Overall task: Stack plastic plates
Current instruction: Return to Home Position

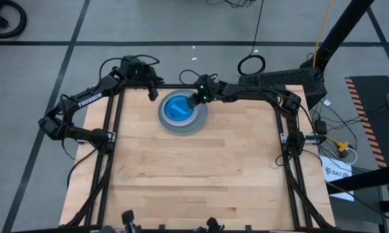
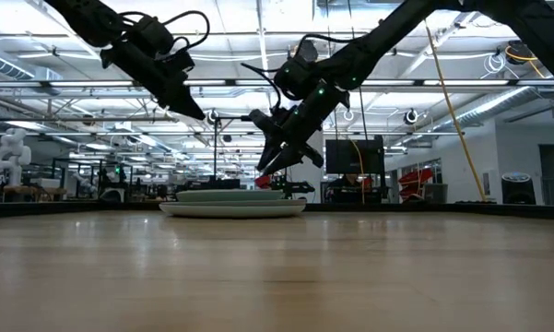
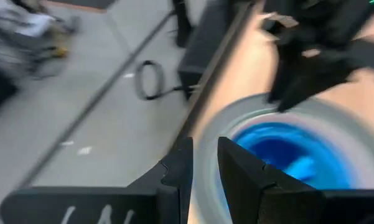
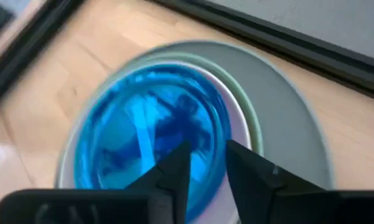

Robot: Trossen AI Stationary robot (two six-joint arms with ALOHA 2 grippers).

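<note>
We find the near desk [image 1: 200,175] bare of plates. By its far edge, one stack: large grey plastic plate [image 1: 182,124] lowest, teal-blue plate [image 1: 178,107] topmost; stacking looks nearly finished. Right gripper [image 1: 193,101] hovers above, jaws nearly together, seemingly empty; left gripper [image 1: 153,92] beside, likewise.

one plate stack [image 1: 182,112], two grippers

"TROSSEN" on left arm [image 1: 90,98]
</note>
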